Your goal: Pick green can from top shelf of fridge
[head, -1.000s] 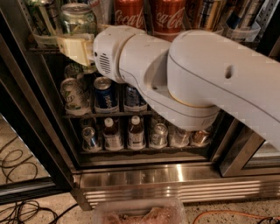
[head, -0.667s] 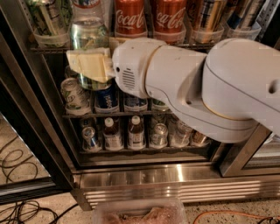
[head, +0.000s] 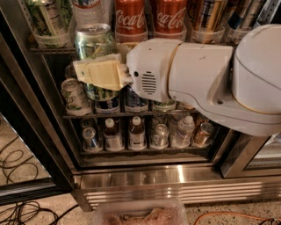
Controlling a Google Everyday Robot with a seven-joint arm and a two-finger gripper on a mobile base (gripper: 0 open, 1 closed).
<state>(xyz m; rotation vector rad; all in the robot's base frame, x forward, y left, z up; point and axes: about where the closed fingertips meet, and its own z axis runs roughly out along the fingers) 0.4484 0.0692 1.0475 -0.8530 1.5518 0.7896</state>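
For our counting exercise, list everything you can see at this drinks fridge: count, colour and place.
green can: one, pale green, held in front of the top shelf
Coca-Cola cans: two, red, top shelf
short cans: about four showing, silver-green and blue, middle rack
small bottles and cans: about six, mixed colours, lowest rack
fridge: one, steel frame, dark inside
cables: black at left, orange at right, on floor
gripper: one, pale yellow, shut round the green can
arm: one, white, across the fridge's right side

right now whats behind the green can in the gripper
The gripper holds the green can in front of the top shelf and a clear bottle. Whatever stands directly behind it is covered.
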